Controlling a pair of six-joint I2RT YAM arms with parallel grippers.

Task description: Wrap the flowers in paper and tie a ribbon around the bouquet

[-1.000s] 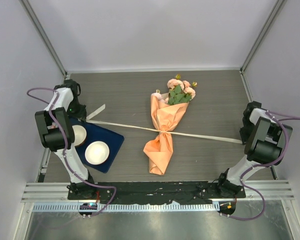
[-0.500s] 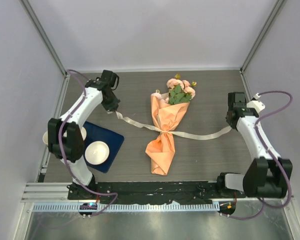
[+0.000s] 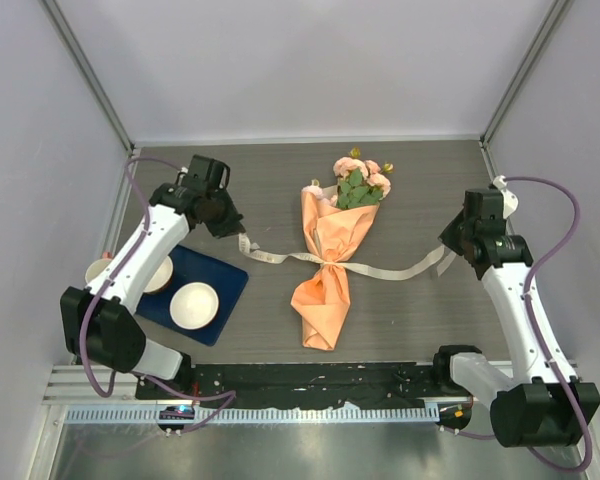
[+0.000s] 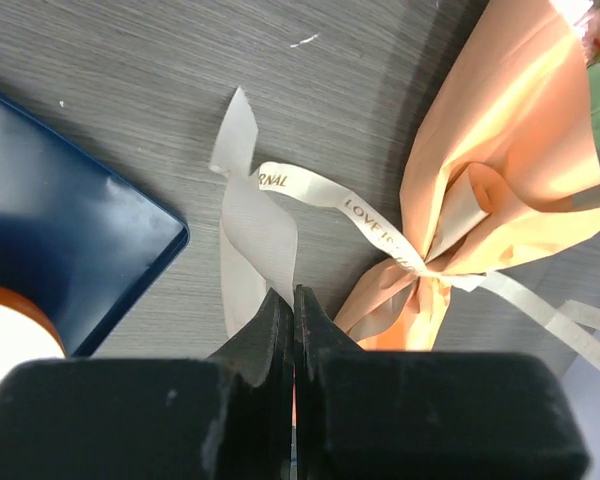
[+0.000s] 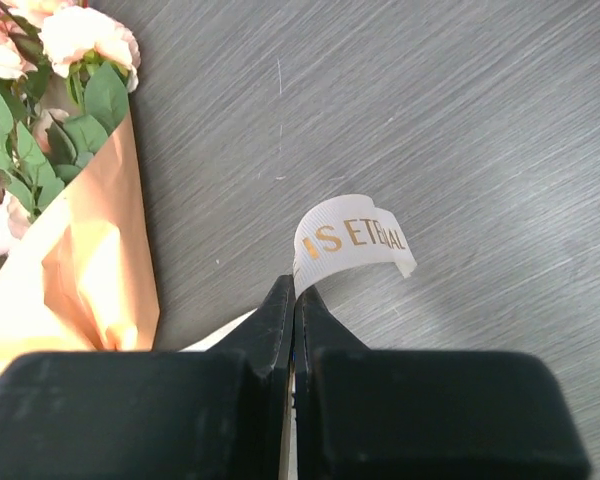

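Note:
The bouquet (image 3: pixel 330 255) lies mid-table: pink flowers (image 3: pixel 362 183) and leaves poke out of an orange paper (image 3: pixel 322 300) cone. A cream ribbon (image 3: pixel 380 271) is tied round its waist and sags to both sides. My left gripper (image 3: pixel 236 230) is shut on the ribbon's left end, up and left of the bouquet. In the left wrist view the gripper (image 4: pixel 293 292) pinches the ribbon (image 4: pixel 320 190), which runs to the knot on the paper (image 4: pixel 510 150). My right gripper (image 3: pixel 450 250) is shut on the right end. Its wrist view shows the gripper (image 5: pixel 294 285) clamping the printed ribbon (image 5: pixel 355 240), with the flowers (image 5: pixel 80 35) and paper (image 5: pixel 90 270) at left.
A dark blue tray (image 3: pixel 225 280) sits at the left front with a white bowl (image 3: pixel 194 303) on it and a second bowl (image 3: pixel 158 272) partly under the left arm. The tray's corner (image 4: pixel 60 220) shows in the left wrist view. Walls and frame posts ring the table.
Both arms have swung in from the table's sides toward the bouquet, each keeping its ribbon end. The ribbon was pulled straight and taut; it now hangs slack on both sides.

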